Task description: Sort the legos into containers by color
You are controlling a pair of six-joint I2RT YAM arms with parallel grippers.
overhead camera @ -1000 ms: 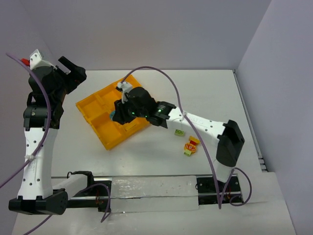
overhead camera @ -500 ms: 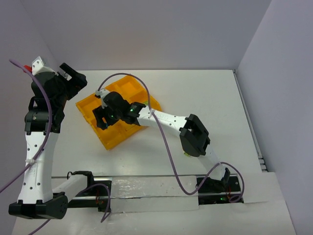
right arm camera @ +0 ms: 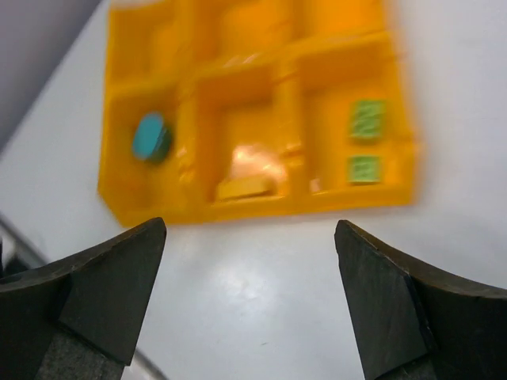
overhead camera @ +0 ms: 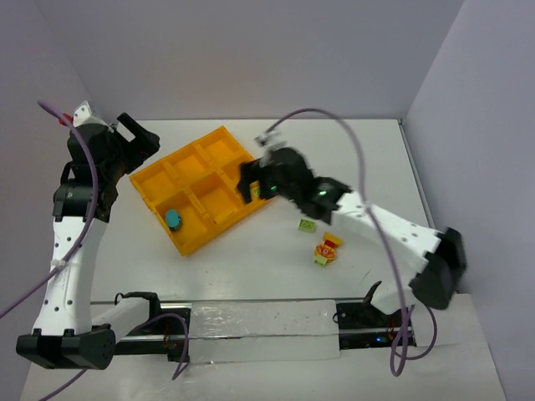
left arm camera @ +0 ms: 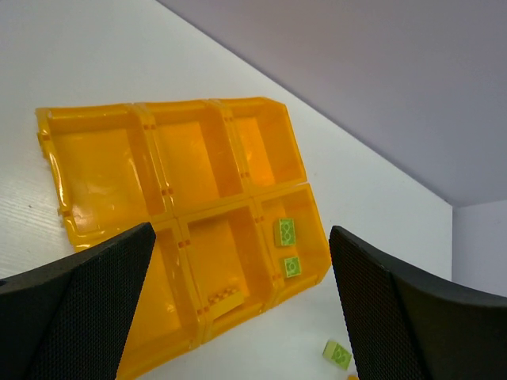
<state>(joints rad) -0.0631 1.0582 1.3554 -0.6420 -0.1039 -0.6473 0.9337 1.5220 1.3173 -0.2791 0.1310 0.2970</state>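
The right gripper (right arm camera: pixel 249 229), shut over the orange-yellow tray (overhead camera: pixel 192 242) a second ago, now stands spread and empty at the tray's right corner. The teal brick (overhead camera: pixel 173 219) lies released in the tray's near-left compartment. Judged remaining: a green brick (overhead camera: pixel 307 225) and a mixed clump (overhead camera: pixel 326 251) lie right of the tray. The left gripper (left arm camera: pixel 242 231) hangs spread and empty beyond the tray's left corner.

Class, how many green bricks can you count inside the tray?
2. Both lie in one corner compartment of the tray: one green brick, and a second beside it, nearer the tray's edge. The right arm hides one of them from the top camera.
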